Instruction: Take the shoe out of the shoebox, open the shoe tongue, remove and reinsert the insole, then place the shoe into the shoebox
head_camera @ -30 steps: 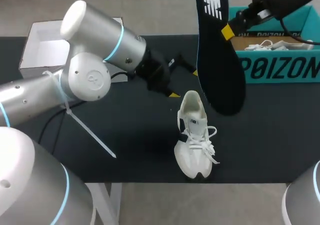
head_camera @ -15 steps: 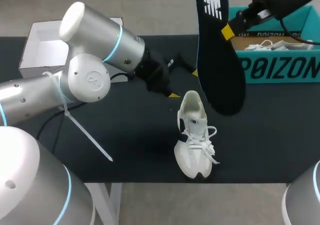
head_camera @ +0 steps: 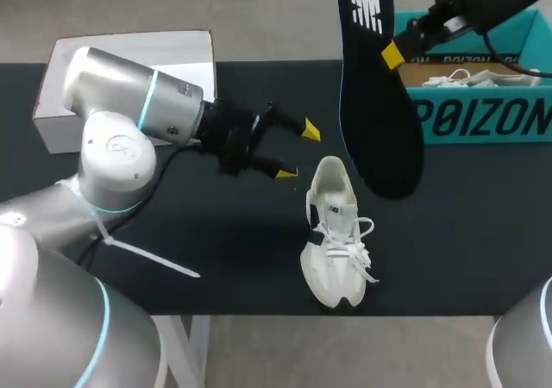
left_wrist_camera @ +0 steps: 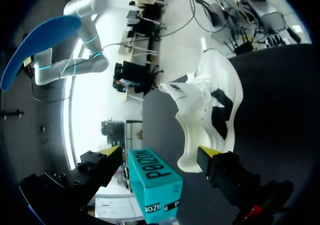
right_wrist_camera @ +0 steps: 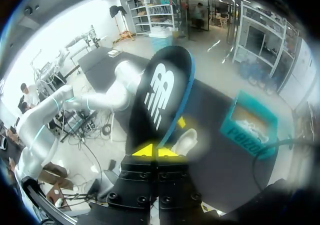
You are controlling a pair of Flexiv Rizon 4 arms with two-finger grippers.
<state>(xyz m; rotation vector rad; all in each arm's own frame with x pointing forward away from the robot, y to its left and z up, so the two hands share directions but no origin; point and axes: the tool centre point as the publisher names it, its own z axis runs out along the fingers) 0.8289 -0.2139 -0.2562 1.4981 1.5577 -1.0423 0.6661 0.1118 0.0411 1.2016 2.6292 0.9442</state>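
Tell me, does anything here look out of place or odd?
The insole is held up in the air by the right gripper, not inside the white shoe, which sits on the table outside the teal shoebox, laces loose. Nothing looks spilled or damaged.

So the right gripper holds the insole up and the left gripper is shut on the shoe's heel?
No: the left gripper is open, near the shoe at its heel, as the head view shows. The right gripper does hold the insole up.
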